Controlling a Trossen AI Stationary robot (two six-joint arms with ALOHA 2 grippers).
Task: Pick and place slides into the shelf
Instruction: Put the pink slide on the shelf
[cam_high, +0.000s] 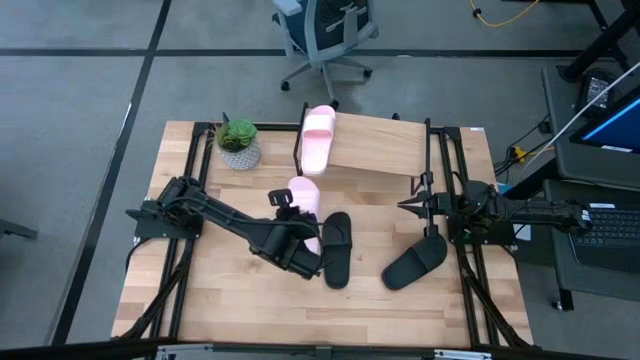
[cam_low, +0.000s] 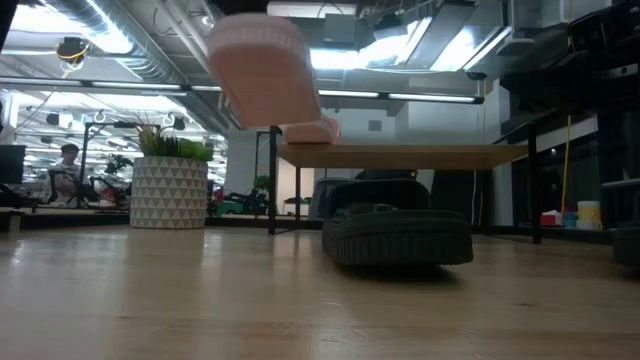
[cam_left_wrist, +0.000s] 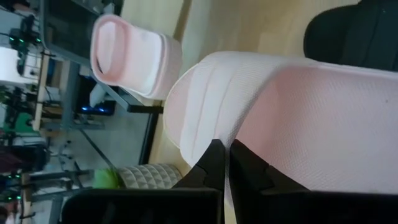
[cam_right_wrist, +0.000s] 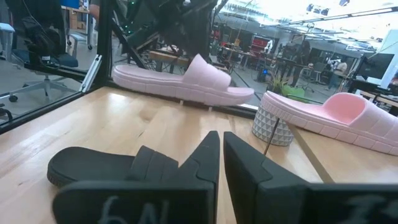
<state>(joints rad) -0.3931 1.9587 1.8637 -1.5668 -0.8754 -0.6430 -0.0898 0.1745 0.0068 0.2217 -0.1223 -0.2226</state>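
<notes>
My left gripper (cam_high: 303, 243) is shut on a light pink slide (cam_high: 305, 200) at the table's middle. The slide is lifted high off the table in the low view (cam_low: 265, 70). The other pink slide (cam_high: 318, 135) lies on the left end of the shelf's plank top (cam_high: 380, 148). One black slide (cam_high: 337, 248) lies flat on the table just right of my left gripper. The other black slide (cam_high: 415, 263) lies near my right gripper (cam_high: 408, 207). My right gripper is shut and empty at the table's right side. My left gripper pinches the pink slide's wide strap at its edge (cam_left_wrist: 208, 140) between its two fingers (cam_left_wrist: 214, 163). The fingers come from the table's near left side. The slide is lifted clear of the table and tilted, its near end raised.
A potted plant (cam_high: 238, 143) in a white pot stands at the far left, beside the shelf. The shelf's black frame legs (cam_low: 273, 180) stand on the table. An office chair (cam_high: 325, 30) is beyond the far edge. Bare wood (cam_high: 250, 310) lies along the near edge.
</notes>
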